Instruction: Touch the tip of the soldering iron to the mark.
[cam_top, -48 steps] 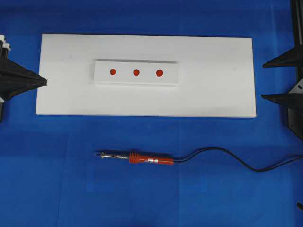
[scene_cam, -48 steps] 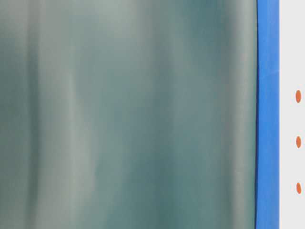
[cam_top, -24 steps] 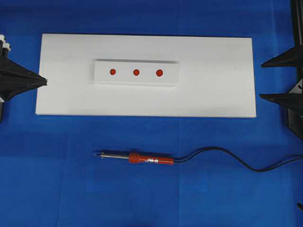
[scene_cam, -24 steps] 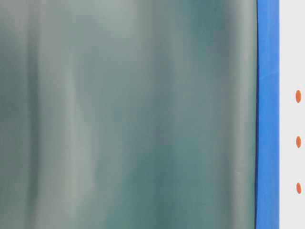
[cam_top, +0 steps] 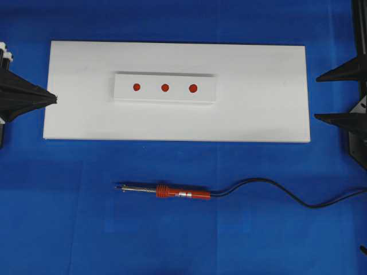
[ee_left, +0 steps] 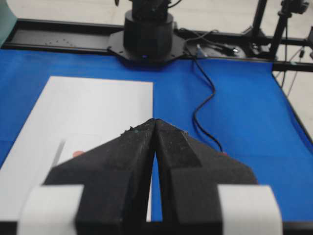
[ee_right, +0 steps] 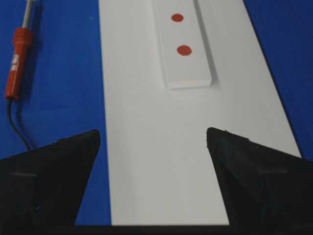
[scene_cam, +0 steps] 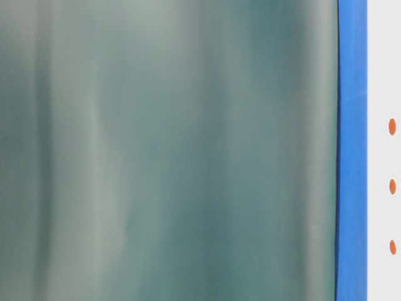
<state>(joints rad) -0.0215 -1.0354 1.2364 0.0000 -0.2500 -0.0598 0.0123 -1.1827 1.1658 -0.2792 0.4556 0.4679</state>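
Note:
The soldering iron (cam_top: 166,191) lies flat on the blue mat in front of the white board (cam_top: 258,103), silver tip pointing left, orange-red handle toward the right, black cord (cam_top: 275,189) trailing off right. It also shows in the right wrist view, the soldering iron (ee_right: 14,63) at upper left. Three red marks (cam_top: 164,87) sit in a row on a raised white strip (cam_top: 206,94) on the board. My left gripper (cam_top: 56,99) is shut and empty at the board's left edge. My right gripper (cam_top: 319,97) stands open and empty off the board's right edge.
The blue mat (cam_top: 86,229) surrounds the board. A blurred grey-green surface (scene_cam: 169,150) fills most of the table-level view, with the red marks (scene_cam: 392,186) at its right edge. The right arm's black base (ee_left: 146,29) and cables stand at the far side in the left wrist view.

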